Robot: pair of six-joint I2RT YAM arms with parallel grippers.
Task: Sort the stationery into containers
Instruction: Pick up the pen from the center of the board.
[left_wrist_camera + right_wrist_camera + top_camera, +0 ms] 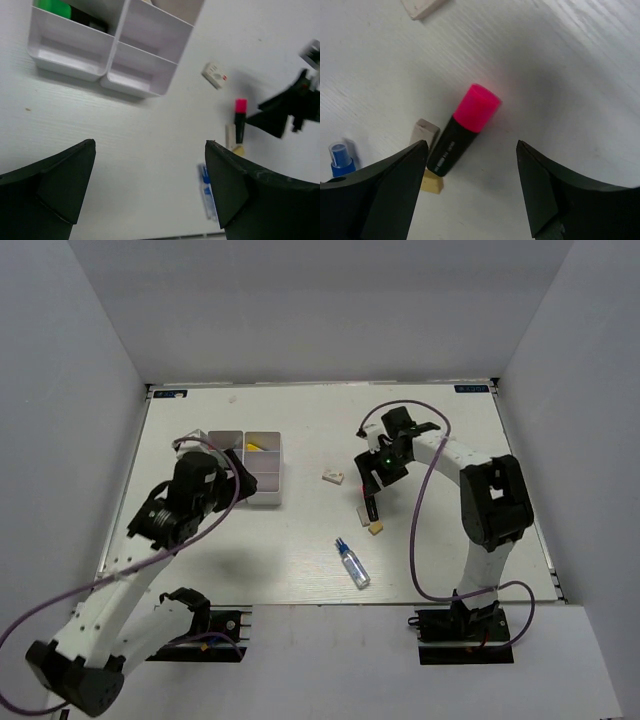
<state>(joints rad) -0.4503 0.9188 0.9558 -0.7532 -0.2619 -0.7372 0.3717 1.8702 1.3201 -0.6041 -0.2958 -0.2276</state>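
Note:
A red-capped black highlighter [462, 130] lies on the white table with a white stick [423, 132] and a tan eraser [431, 182] at its black end. My right gripper [471, 146] is open and empty, hovering over it with the jaws to either side; in the top view the right gripper [370, 485] covers part of its red end. The blue-capped clear glue bottle [352, 563] lies nearer the front. A white eraser [333, 476] lies further back. The white organizer box [268, 478] stands at the left. My left gripper [150, 144] is open and empty, above bare table just in front of the box [150, 87].
The box holds a green-capped highlighter [54, 7] in a compartment and a yellow item [256, 447] in another; the other compartments [75, 50] look empty. Grey walls enclose the table on three sides. Purple cables loop from both arms.

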